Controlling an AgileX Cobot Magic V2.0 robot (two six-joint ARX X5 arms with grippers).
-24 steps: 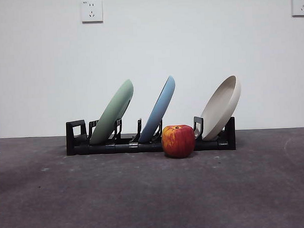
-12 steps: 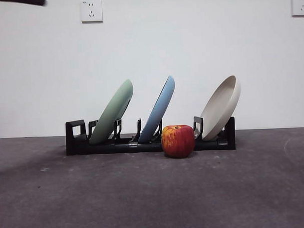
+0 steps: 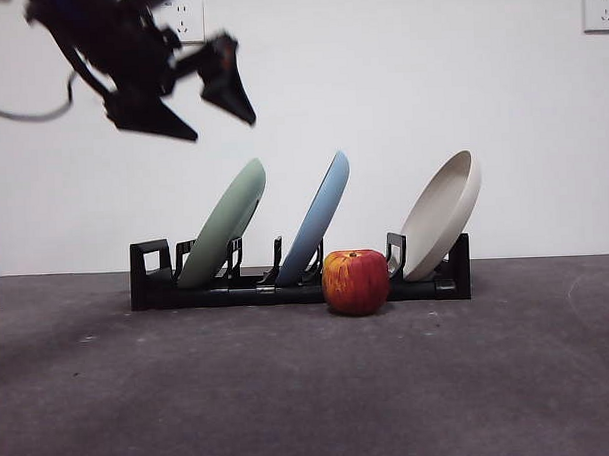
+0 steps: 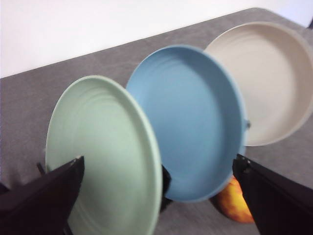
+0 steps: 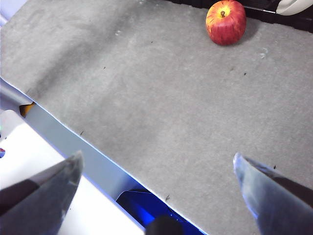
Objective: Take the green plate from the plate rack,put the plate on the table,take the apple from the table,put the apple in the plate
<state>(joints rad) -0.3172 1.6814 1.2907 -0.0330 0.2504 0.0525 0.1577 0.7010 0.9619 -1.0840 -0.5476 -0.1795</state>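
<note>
The green plate (image 3: 224,223) leans in the left slots of the black plate rack (image 3: 302,286) on the table (image 3: 310,388). The red apple (image 3: 355,282) stands on the table just in front of the rack. My left gripper (image 3: 213,115) hangs open in the air above and left of the green plate, touching nothing. In the left wrist view the green plate (image 4: 100,156) fills the left half of the space between the open jaws, and the apple (image 4: 234,203) peeks out below the plates. My right gripper (image 5: 156,169) is open over the table's near edge, far from the apple (image 5: 226,22).
A light blue plate (image 3: 316,218) and a beige plate (image 3: 442,213) lean in the same rack to the right of the green one. The table edge (image 5: 73,132) runs under the right gripper. Wall sockets (image 3: 184,17) are behind.
My left arm has come down into the front view from the top left corner and now hangs above the green plate. The plates and the apple have not moved.
</note>
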